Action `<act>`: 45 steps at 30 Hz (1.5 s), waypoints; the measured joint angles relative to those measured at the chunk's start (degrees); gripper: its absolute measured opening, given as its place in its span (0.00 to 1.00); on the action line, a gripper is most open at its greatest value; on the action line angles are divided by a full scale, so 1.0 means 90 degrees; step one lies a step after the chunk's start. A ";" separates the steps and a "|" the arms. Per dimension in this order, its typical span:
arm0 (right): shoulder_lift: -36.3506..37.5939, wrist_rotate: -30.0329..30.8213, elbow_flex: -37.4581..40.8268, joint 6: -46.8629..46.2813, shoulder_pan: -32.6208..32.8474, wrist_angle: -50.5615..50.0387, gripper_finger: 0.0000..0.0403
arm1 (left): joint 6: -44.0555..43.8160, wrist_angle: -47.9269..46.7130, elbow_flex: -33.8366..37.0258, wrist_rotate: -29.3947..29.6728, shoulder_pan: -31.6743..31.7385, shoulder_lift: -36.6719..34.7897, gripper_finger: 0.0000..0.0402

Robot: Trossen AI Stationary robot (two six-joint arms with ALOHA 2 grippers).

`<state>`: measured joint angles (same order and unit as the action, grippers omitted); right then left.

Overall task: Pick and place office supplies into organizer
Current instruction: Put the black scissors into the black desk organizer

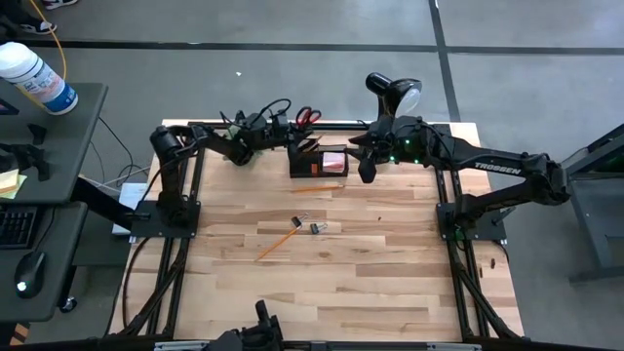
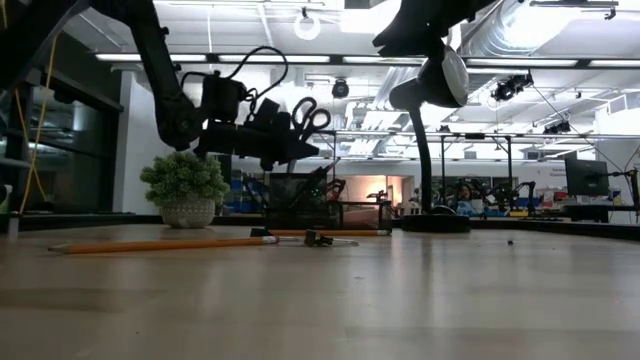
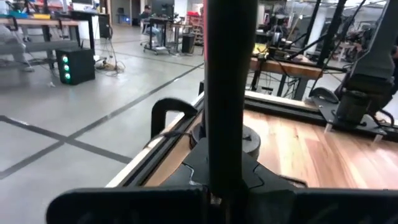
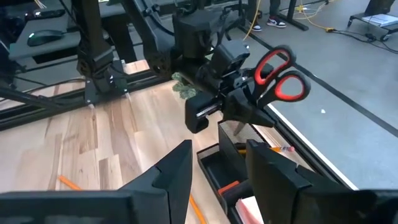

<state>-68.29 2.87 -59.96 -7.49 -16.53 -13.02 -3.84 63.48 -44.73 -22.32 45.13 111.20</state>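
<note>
Scissors (image 4: 277, 74) in left pincer (image 4: 249, 112), seemingly over organizer (image 4: 230, 174)

Scissors (image 1: 308, 116) above organizer (image 1: 318, 160)

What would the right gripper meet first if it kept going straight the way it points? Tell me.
Likely the left gripper with the scissors: the right gripper, its fingers apart, points at it, over the organizer. Depth is hard to judge.
</note>
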 joint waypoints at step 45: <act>0.0000 -0.0369 0.0000 0.0006 0.0002 -0.0111 0.35 | 0.0543 -0.0053 -0.0376 0.0422 -0.0156 0.0148 0.20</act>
<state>-68.29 -0.45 -59.96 -7.43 -16.51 -14.02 1.05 63.01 -48.11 -18.52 43.72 112.53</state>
